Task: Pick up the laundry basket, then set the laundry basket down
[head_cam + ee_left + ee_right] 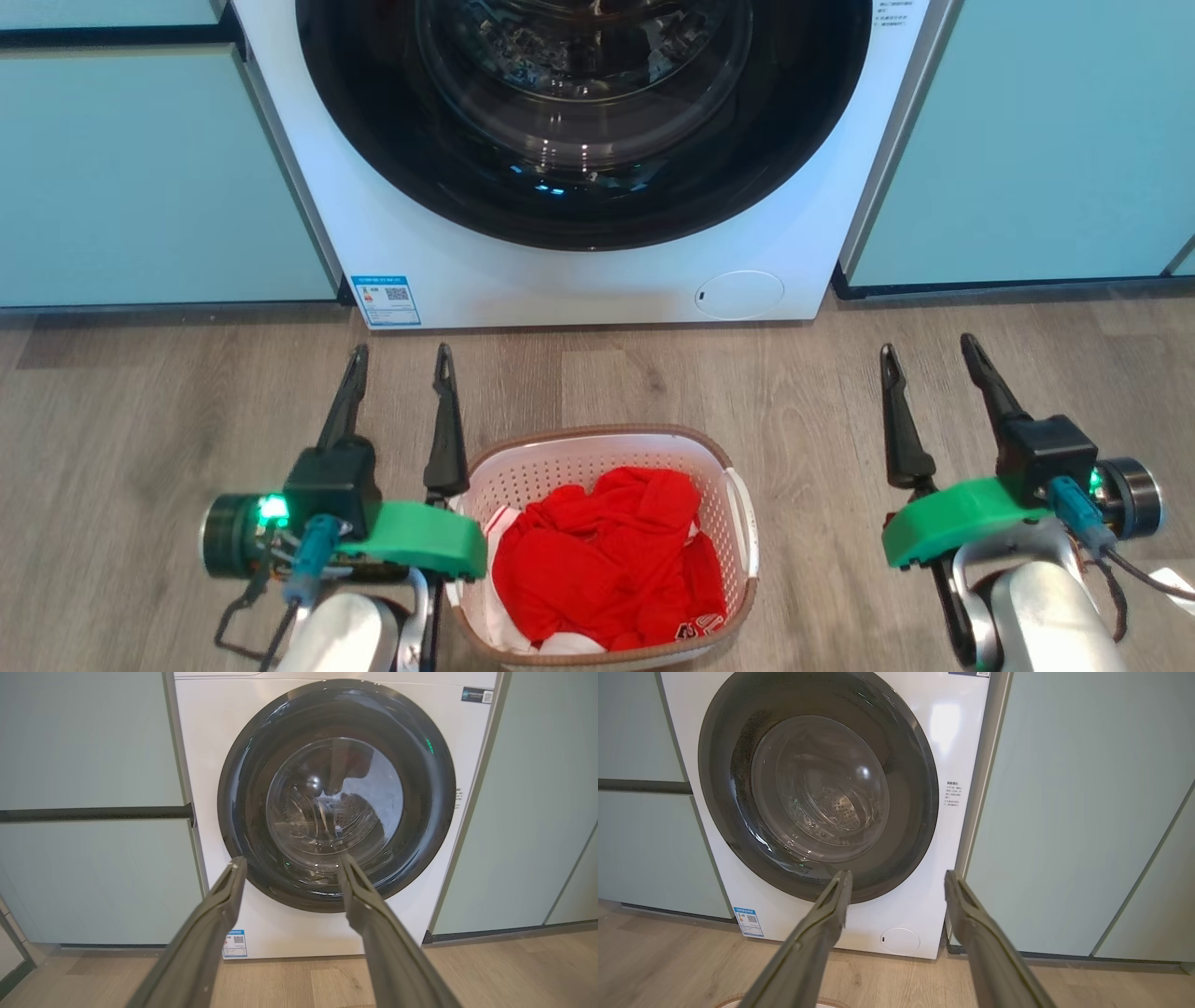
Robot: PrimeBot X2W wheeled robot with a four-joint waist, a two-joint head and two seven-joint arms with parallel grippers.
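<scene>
Head view: left hand [401,351], right hand [927,343] splayed.

A small white perforated plastic laundry basket [597,435] with a brown woven-look rim is observed upright on the wood floor [140,420], loaded with crumpled red clothes [607,551].

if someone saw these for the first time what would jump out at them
The red clothes heaped in the white laundry basket on the wood floor, bottom centre of the head view, catch the eye first. Behind it looms the washing machine with its big dark round door shut. The left gripper and right gripper flank the basket, both open and empty.
</scene>
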